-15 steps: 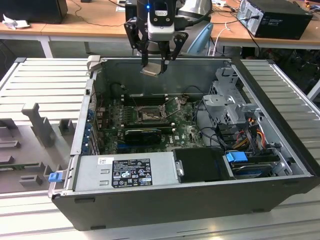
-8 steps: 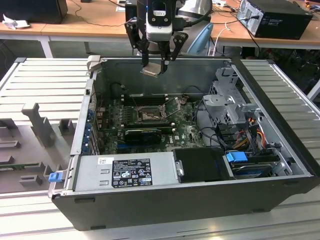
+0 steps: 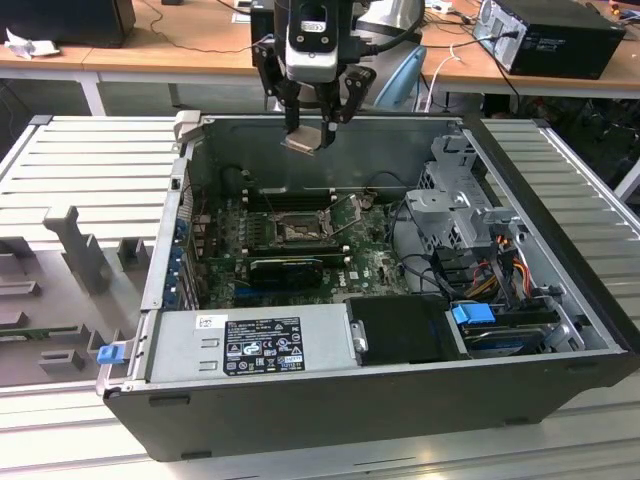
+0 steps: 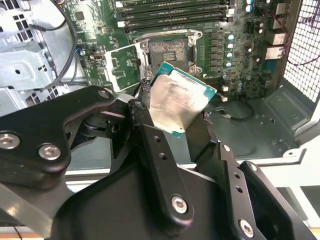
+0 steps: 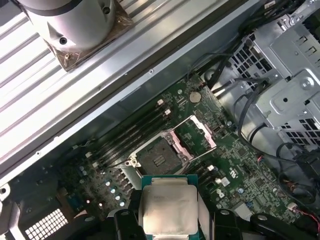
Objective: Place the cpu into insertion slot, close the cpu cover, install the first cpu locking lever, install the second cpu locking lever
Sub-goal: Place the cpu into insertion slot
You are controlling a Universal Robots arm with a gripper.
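Gripper [image 3: 312, 128] hangs above the back wall of the open computer case [image 3: 400, 400], well above the motherboard. The exterior view gives me this height. The case sits on the ribbed grey tabletop [image 3: 90, 150].

The gripper is pinching the cpu [image 3: 306, 141] by two opposite edges. In the exterior view the chip is a small tilted grey square under the fingers. The second wrist view adds detail: silvery top [image 4: 177, 105], green edge around it, one black finger [image 4: 145, 125] against one side and the other finger against the opposite side. In the first wrist view the cpu [image 5: 167, 212] sits flat-on between the finger ends.

The insertion slot [image 3: 297, 232] lies well below the chip and apart from it, with its dark centre bare. Both wrist views show it better [image 4: 169, 50] [image 5: 157, 159].

The cpu cover [image 4: 124, 65] is swung open beside the slot, and green board shows through its square window. In the first wrist view it [image 5: 196, 135] stands tilted up from the slot's edge.

Memory sticks [image 4: 175, 12] run alongside the slot. In the exterior view the power-supply box [image 3: 260, 345] is at the case's near wall.
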